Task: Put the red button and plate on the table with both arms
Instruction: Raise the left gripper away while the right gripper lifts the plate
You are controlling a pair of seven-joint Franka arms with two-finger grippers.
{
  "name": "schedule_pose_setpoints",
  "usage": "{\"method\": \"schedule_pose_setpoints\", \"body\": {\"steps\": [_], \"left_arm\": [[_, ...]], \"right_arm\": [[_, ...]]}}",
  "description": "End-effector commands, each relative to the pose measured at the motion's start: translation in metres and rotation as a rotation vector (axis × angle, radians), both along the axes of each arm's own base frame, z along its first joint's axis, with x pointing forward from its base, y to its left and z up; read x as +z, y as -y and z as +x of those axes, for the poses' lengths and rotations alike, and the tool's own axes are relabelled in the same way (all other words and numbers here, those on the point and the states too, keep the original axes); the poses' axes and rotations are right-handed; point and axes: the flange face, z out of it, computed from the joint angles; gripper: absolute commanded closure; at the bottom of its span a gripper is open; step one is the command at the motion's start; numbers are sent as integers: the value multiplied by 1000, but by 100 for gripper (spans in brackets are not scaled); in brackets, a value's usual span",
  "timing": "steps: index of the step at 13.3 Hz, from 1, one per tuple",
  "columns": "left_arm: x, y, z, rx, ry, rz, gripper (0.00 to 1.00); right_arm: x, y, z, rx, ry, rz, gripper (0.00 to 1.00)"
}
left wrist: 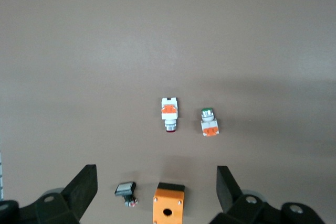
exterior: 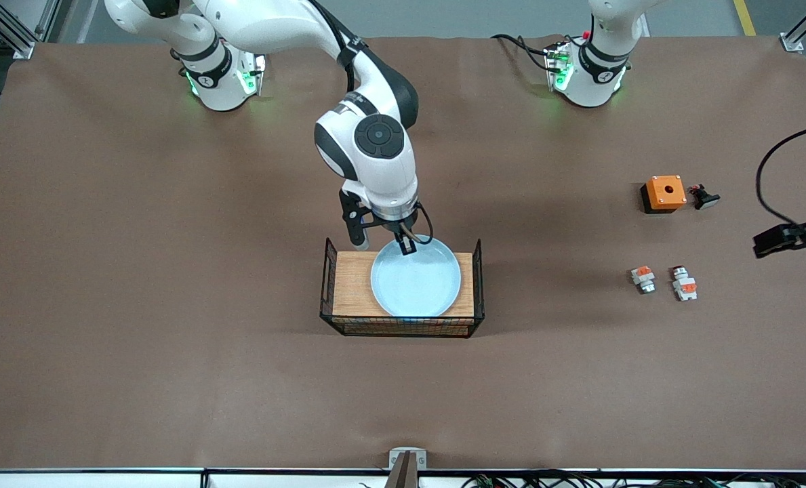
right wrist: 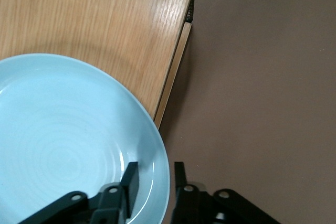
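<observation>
Matte brown table (exterior: 172, 305): flat sheet cover.

Black wire-mesh frame (exterior: 403, 329) holding a grained wooden board (exterior: 352, 285); on the board, a round pale blue glazed plate (exterior: 416, 278) with raised rim.

Right gripper (exterior: 406, 245) at the plate's edge farthest from the front camera, fingers narrow, one each side of the rim (right wrist: 160, 182).

Toward the left arm's end: smaller white-orange piece (exterior: 642, 278); beside it the red button (exterior: 683, 283), a white block with orange patch; farther back an orange box with a hole (exterior: 664, 193) and a small black part (exterior: 703, 197).

Left gripper (left wrist: 156, 190) over these parts, fingers wide, holding nothing.

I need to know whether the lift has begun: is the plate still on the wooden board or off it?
On it. The plate lies flat on the wooden board; the right gripper straddles its rim, not yet closed.
</observation>
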Motion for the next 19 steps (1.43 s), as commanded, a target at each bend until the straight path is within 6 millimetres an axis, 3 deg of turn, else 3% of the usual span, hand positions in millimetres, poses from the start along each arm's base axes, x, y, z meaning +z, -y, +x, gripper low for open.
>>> {"method": "schedule_pose_setpoints", "body": {"steps": [1,5,7,8,10,14,17,18,19], "left_arm": [[29,5,-15,-7,-25,-13,0],[69,28,-42,-11,-24,-44,0],[83,39,-53,-20,-27,-43,0],[92,56,-61,-36,-16,-41,0],[93,60,-70,-35,-40,-35,0],[100,65,-93,-22,-55,-83,0],[98,67,-93,-25,-56,-96,0],[96,70,-92,-29,-58,-96,0],[95,71,-92,-31,-61,-96,0]], "right_arm": [[1,-5,1,24,14,4,76],[-1,-10,-4,73,40,-26,96],[-1,-10,-4,75,40,-27,99],[1,-10,-4,76,42,-26,99],[5,-10,-3,76,47,-21,100],[32,-5,8,59,41,-3,100],[50,-6,0,93,16,-23,100],[70,-3,-4,93,19,-17,100],[78,-1,-7,96,10,-25,100]]}}
